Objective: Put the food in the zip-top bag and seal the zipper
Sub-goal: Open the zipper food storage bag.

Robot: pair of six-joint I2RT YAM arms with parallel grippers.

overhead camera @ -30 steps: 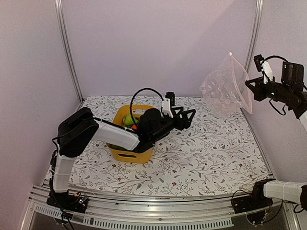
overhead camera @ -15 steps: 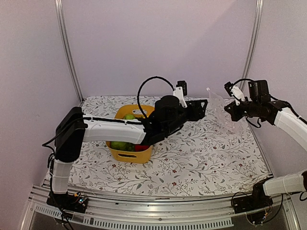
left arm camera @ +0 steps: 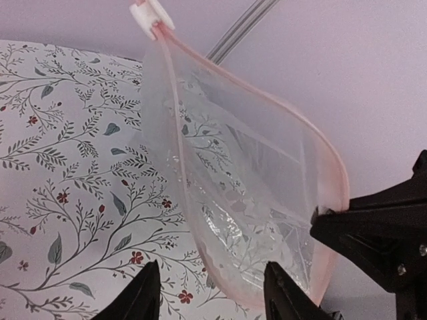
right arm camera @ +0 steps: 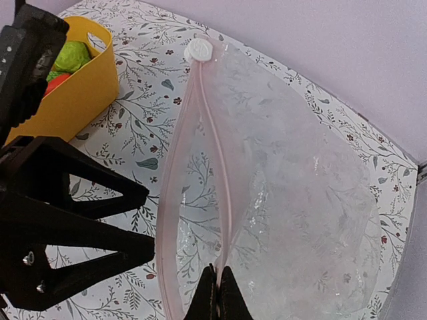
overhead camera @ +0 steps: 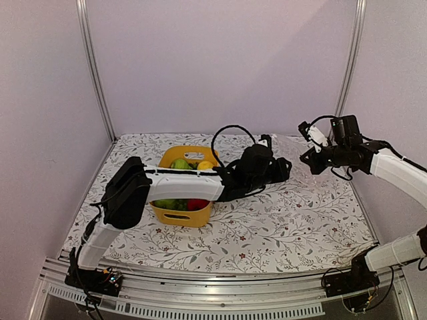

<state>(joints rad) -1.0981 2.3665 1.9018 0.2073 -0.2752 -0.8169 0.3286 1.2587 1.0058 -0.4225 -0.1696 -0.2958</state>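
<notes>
The zip-top bag (right arm camera: 300, 200) hangs clear and crinkly above the cloth, its mouth spread open. My right gripper (right arm camera: 217, 293) is shut on one lip of the pale pink zipper (right arm camera: 215, 153), whose white slider (right arm camera: 199, 50) is at the far end. In the left wrist view, the bag (left arm camera: 253, 200) bulges toward me. My left gripper (left arm camera: 212, 297) is open, and the bag's other lip hangs just beyond its fingertips (left arm camera: 143, 293) without being pinched. In the top view the left gripper (overhead camera: 283, 167) and the right gripper (overhead camera: 308, 160) nearly meet. The food (overhead camera: 180, 164), green, yellow and red pieces, lies in the tub.
A yellow plastic tub (overhead camera: 180, 215) stands left of centre on the floral cloth (overhead camera: 293, 220), under my left forearm. Metal posts rise at the back corners, and purple walls close in the back and both sides.
My right arm has swung the bag down from high at the right to just above the cloth. The left gripper has moved right to the bag's mouth, and its jaws have narrowed.
</notes>
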